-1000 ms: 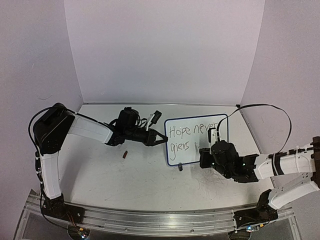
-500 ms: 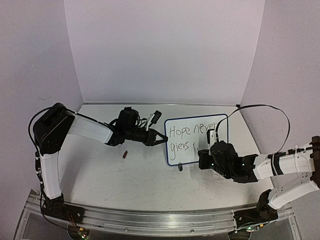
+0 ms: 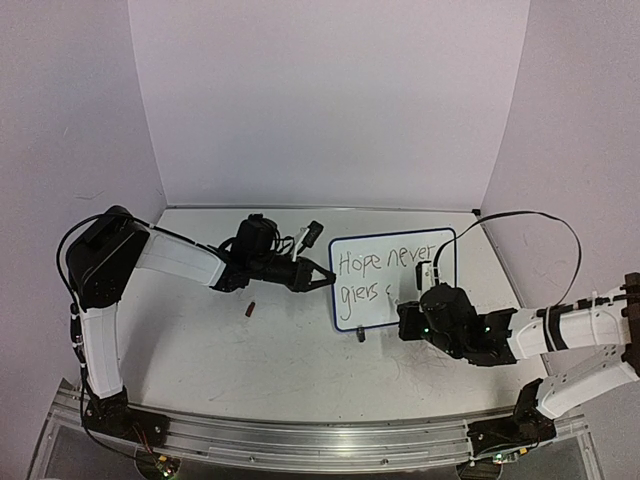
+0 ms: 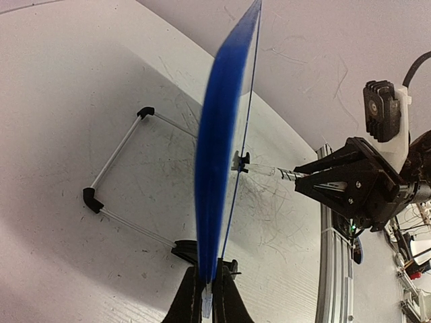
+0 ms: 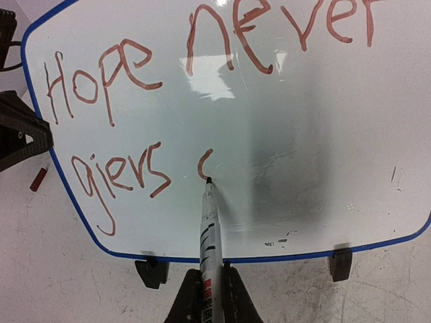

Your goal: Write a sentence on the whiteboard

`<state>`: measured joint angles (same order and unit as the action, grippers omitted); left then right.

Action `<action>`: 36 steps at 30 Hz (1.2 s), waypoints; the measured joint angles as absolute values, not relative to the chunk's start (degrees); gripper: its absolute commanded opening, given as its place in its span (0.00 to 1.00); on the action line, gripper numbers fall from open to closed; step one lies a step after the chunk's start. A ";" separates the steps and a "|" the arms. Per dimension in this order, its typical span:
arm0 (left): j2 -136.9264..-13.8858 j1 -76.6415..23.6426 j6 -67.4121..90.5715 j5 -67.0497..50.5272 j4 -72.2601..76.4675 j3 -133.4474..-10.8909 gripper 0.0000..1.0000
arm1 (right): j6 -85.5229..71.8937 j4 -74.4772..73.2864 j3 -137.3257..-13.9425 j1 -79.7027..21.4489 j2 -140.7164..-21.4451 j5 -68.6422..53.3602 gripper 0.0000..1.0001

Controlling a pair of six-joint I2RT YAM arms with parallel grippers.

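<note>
The whiteboard (image 3: 365, 315) stands upright on the table, blue-framed. The sentence (image 3: 385, 262) reads "Hope never" on top, with "giers" and a short curved stroke below; it is brown-red in the right wrist view (image 5: 128, 64). My left gripper (image 3: 325, 282) is shut on the board's left edge, seen edge-on in the left wrist view (image 4: 219, 168) between my fingers (image 4: 207, 296). My right gripper (image 3: 408, 312) is shut on a white marker (image 5: 210, 235). The marker's tip touches the board at the foot of the curved stroke (image 5: 204, 165).
A small red-brown cap (image 3: 251, 309) lies on the table left of the board. The board's black clip feet (image 5: 151, 272) and white wire stand (image 4: 118, 155) rest on the scuffed tabletop. Walls close in the back and sides. A metal rail (image 3: 300, 435) runs along the near edge.
The marker has drawn a small curved stroke after the second-line word, and my right gripper has shifted slightly with it. The left arm and the board have not moved.
</note>
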<state>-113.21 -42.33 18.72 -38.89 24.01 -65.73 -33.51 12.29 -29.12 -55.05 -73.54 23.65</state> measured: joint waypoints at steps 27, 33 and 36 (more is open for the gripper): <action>-113.10 -42.33 18.17 -38.89 24.01 -65.73 0.00 | -31.22 12.01 -29.91 -54.30 -72.88 27.90 0.00; -113.09 -42.33 18.15 -38.89 24.00 -65.73 0.00 | -30.65 12.07 -30.34 -54.15 -72.86 28.08 0.00; -113.08 -42.33 18.15 -38.89 23.99 -65.73 0.00 | -30.64 12.12 -30.35 -54.04 -72.84 28.02 0.00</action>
<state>-113.08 -42.33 18.15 -38.89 23.99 -65.73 -30.64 12.12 -30.35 -54.04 -72.84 28.02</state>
